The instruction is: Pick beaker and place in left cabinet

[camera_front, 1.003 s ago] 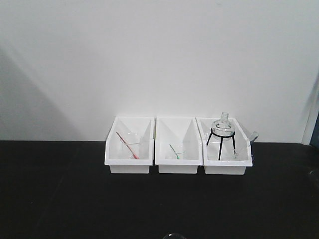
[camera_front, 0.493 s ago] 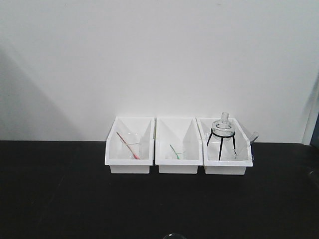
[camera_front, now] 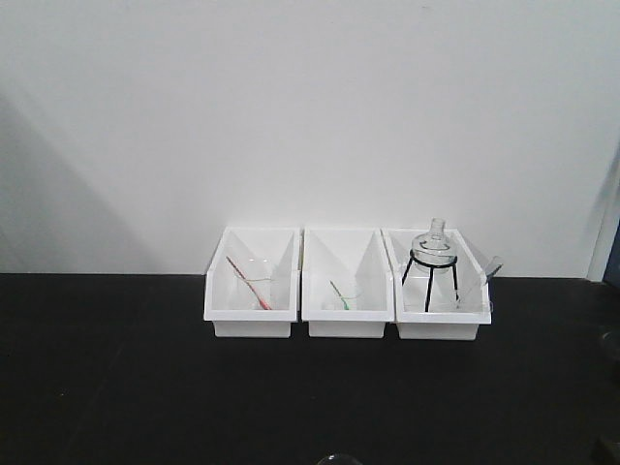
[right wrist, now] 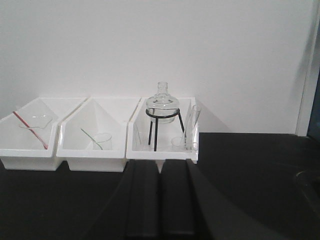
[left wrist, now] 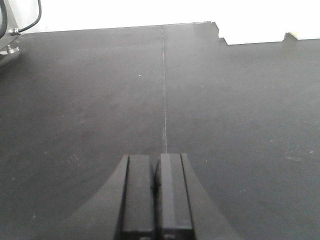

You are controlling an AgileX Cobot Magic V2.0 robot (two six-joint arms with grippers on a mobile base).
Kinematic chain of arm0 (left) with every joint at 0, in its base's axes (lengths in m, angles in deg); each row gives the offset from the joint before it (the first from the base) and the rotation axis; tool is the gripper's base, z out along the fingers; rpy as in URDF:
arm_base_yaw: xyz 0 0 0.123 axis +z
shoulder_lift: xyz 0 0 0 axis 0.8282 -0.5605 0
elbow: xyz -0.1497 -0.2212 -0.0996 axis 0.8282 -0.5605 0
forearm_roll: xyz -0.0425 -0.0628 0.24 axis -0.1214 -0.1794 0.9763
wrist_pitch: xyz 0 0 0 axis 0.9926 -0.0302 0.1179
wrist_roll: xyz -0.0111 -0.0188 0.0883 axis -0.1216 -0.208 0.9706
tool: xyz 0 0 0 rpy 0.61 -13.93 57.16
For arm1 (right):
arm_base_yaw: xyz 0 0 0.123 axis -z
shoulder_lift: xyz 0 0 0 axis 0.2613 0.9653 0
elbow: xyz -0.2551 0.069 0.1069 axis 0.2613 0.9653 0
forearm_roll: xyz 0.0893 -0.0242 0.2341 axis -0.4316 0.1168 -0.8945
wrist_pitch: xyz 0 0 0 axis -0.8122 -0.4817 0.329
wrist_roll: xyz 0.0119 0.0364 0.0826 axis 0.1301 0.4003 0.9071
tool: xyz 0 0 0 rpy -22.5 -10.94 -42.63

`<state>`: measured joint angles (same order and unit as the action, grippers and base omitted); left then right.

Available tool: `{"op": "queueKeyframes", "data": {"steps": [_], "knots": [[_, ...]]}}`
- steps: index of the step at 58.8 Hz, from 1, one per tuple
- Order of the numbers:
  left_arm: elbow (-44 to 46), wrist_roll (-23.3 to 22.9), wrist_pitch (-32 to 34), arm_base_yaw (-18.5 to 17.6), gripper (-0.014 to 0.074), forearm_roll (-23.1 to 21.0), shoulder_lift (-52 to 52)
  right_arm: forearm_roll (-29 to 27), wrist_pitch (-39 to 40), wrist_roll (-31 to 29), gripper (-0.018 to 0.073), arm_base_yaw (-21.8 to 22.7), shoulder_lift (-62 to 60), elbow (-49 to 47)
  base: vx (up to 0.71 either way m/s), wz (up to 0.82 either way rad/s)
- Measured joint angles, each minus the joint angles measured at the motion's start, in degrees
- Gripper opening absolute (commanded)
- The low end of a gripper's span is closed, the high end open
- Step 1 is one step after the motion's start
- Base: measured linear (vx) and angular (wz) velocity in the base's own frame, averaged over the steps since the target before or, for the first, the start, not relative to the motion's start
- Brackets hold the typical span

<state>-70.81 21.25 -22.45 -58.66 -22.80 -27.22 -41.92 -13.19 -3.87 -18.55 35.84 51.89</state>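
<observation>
Holds nothing in the left gripper [left wrist: 156, 200], fingers [left wrist: 137, 195] pressed together over the black table [left wrist: 225, 125]. Shows the right gripper [right wrist: 160, 200] closed too and empty. Finds the beaker [right wrist: 177, 143] just ahead of it and slightly right, inside the nearest white bin [right wrist: 162, 155], beside the flask [right wrist: 161, 102] on its tripod [right wrist: 156, 127], with a leaning tube [right wrist: 194, 122] just right. Puts only the bin's front wall between.

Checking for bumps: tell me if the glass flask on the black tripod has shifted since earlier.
No. The glass flask on the black tripod stands where it did, inside the right-hand white plastic bin.
</observation>
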Motion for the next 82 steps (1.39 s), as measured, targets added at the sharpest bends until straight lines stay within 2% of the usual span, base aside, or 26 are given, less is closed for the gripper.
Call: {"op": "queueKeyframes", "data": {"steps": [8,17,22,25,35,41,44,52,59,66,72,82], "knots": [[0.0,0.0,0.0,0.0,0.0004,0.0,0.0,0.0,2.3,1.1,0.0281,0.0,1.4,0.0,0.0,0.0],[0.0,0.0,0.0,0.0,0.0004,0.0,0.0,-0.2,3.1,1.7,0.0562,0.0,1.6,0.0,0.0,0.0],[0.0,0.0,0.0,0.0,0.0004,0.0,0.0,-0.4,3.2,1.8,0.0688,0.0,1.6,0.0,0.0,0.0],[0.0,0.0,0.0,0.0,0.0004,0.0,0.0,-0.4,3.4,1.8,0.0731,0.0,1.6,-0.1,0.0,0.0],[0.0,0.0,0.0,0.0,0.0004,0.0,0.0,-0.4,4.5,2.7,0.0721,0.0,1.6,-0.2,0.0,0.0],[0.0,0.0,0.0,0.0,0.0004,0.0,0.0,1.1,8.0,4.7,0.0693,0.0,2.4,-0.2,0.0,0.0],[0.0,0.0,0.0,0.0,0.0004,0.0,0.0,3.8,11.0,5.3,0.0678,0.0,3.4,0.4,0.0,0.0],[0.0,0.0,0.0,0.0,0.0004,0.0,0.0,15.8,23.2,8.8,0.0631,0.0,9.8,4.0,0.0,0.0],[0.0,0.0,0.0,0.0,0.0004,0.0,0.0,27.7,32.3,12.1,0.0593,0.0,19.2,8.1,0.0,0.0],[0.0,0.0,0.0,0.0,0.0004,0.0,0.0,35.9,39.6,12.2,0.0566,0.0,30.0,9.5,0.0,0.0],[0.0,0.0,0.0,0.0,0.0004,0.0,0.0,39.0,42.7,10.2,0.0565,0.0,39.7,9.5,0.0,0.0],[0.0,0.0,0.0,0.0,0.0004,0.0,0.0,40.1,42.9,8.1,0.0565,0.0,51.0,7.0,0.0,0.0]]}}
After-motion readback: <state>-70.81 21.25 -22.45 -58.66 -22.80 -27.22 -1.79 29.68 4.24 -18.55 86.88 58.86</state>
